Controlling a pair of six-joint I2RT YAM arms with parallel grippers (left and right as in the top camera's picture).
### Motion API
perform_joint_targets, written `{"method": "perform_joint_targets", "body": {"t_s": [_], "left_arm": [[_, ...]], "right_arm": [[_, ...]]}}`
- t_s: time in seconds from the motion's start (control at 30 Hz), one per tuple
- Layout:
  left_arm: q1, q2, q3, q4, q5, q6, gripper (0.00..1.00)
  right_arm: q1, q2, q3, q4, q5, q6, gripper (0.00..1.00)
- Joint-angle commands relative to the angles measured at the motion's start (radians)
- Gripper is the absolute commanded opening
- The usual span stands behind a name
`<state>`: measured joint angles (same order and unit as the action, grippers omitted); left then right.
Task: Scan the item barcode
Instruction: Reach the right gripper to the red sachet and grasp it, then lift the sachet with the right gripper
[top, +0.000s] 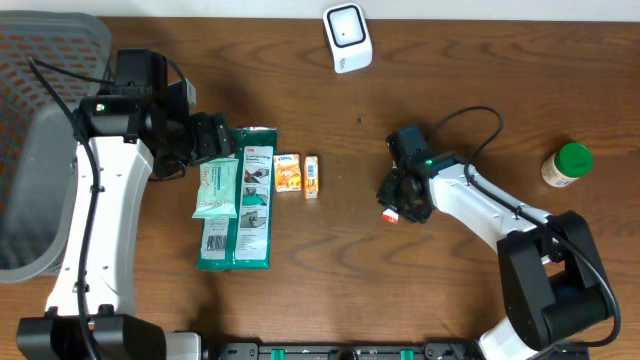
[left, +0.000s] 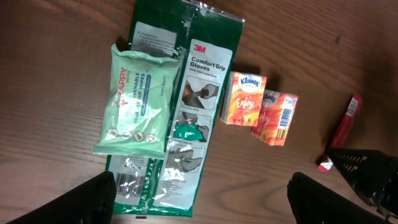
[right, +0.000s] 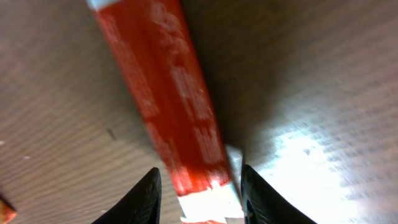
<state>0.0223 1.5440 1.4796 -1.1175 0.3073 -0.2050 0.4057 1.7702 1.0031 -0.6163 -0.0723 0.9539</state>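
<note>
- The slim red pack (top: 390, 213) lies flat on the table, a little toward the right edge from the middle and well apart from the white scanner (top: 347, 37) at the far edge.
- Your right gripper (right: 198, 196) sits low over the pack's white-tipped end, with a finger on each long side and very near it. Whether the fingers press it yet, you cannot tell.
- Your left gripper (left: 202, 205) has its fingers wide apart and holds nothing. It hangs above the green wipes pack (left: 134, 99) and the 3M glove pack (left: 186, 112) near the left edge.
- The red pack looks light, narrow and fairly stiff, with a glossy skin that could slip.
- It lies flat on the wood, so the fingertips probably need to reach right down to the table to catch its thin sides.
- Held at the very end, it may swing or twist when lifted. A hold across the narrow width, nearer the middle, seems steadier.
- No barcode shows clearly on the red pack in any view, so keep the broad faces free of the fingers.
</note>
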Motion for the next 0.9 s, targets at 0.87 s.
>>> {"method": "perform_joint_targets", "body": {"t_s": [0.87], "left_arm": [[-0.002, 0.005, -0.002, 0.0, -0.014, 0.013, 0.89]], "right_arm": [[-0.016, -0.011, -0.098, 0.086, -0.031, -0.192, 0.1]]}}
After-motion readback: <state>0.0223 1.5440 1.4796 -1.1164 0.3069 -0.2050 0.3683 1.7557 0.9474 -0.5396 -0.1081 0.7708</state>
